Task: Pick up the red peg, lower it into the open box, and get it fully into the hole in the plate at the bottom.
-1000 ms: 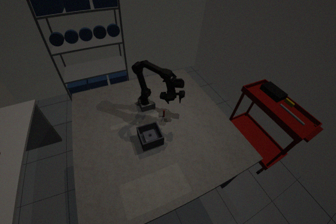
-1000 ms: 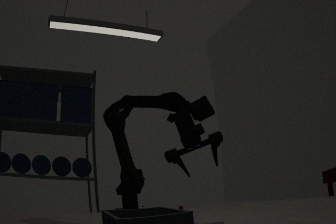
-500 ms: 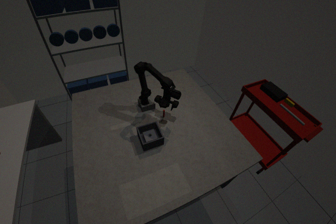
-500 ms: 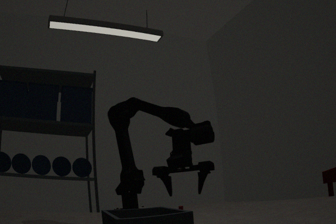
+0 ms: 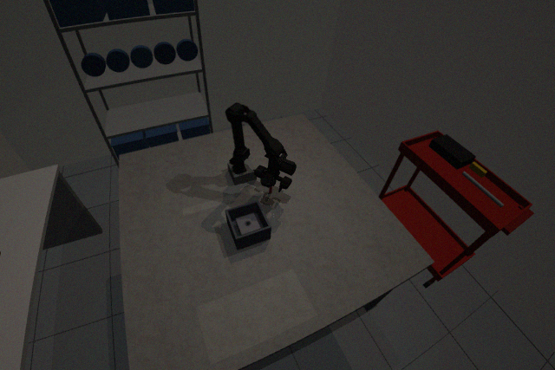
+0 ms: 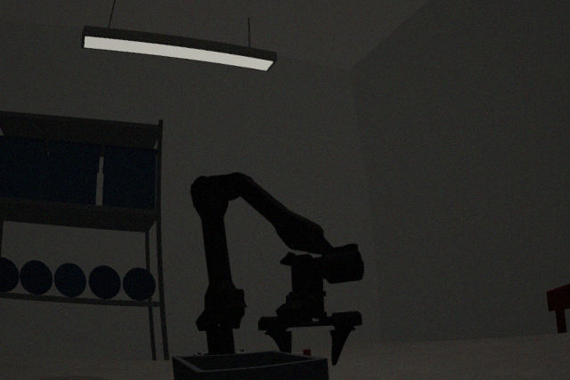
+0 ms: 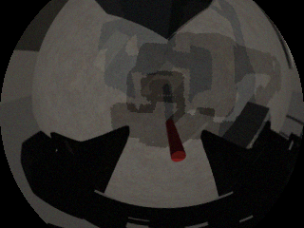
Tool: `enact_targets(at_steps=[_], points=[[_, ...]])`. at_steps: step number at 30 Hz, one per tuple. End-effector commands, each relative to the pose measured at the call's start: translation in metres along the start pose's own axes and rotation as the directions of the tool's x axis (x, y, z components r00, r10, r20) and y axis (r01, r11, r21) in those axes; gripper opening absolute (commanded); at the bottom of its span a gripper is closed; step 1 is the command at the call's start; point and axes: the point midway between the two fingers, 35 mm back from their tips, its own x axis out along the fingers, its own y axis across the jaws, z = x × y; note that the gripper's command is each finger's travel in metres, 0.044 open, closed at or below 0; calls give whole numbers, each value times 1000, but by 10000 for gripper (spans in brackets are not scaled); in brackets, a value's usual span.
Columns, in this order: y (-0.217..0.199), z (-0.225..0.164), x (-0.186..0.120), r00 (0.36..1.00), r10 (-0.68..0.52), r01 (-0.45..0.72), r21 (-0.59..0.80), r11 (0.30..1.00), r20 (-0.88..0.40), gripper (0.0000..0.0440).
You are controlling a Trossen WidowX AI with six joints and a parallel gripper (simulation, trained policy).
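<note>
Your gripper [image 5: 274, 187] [image 6: 310, 357] [image 7: 165, 135] pointed down, fingers wide apart, nothing clamped; red peg [image 5: 270, 189] [image 6: 306, 351] [image 7: 175, 140] stood upright near the open box [image 5: 254, 240] [image 6: 257, 368].

Tabletop [image 5: 170, 262]: matt, faintly mottled. Box [image 5: 253, 241] [image 6: 257, 372]: matt, smooth. Red peg [image 5: 270, 189] [image 6: 306, 351] [image 7: 175, 142]: smooth, plastic-looking.

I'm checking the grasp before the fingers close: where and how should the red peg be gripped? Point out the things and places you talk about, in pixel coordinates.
Probably by its upper shaft, from straight above, one finger each side: the red peg [image 5: 270, 189] [image 6: 306, 351] [image 7: 175, 140] is slim and stands upright between the open gripper's [image 6: 309, 356] fingers.
</note>
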Motion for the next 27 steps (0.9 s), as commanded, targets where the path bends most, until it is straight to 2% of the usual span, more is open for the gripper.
enact_targets(at_steps=[1,3,6,19,27], points=[[-2,-1,15,1000,11,-11,30,999,6,436],[-3,-2,21,1000,12,-12,44,999,4,413],[-7,-4,28,1000,1,-1,69,998,-8,349],[-8,-7,28,995,-19,28,91,995,-100,10],[-3,8,9,999,19,-18,36,999,-31,0]])
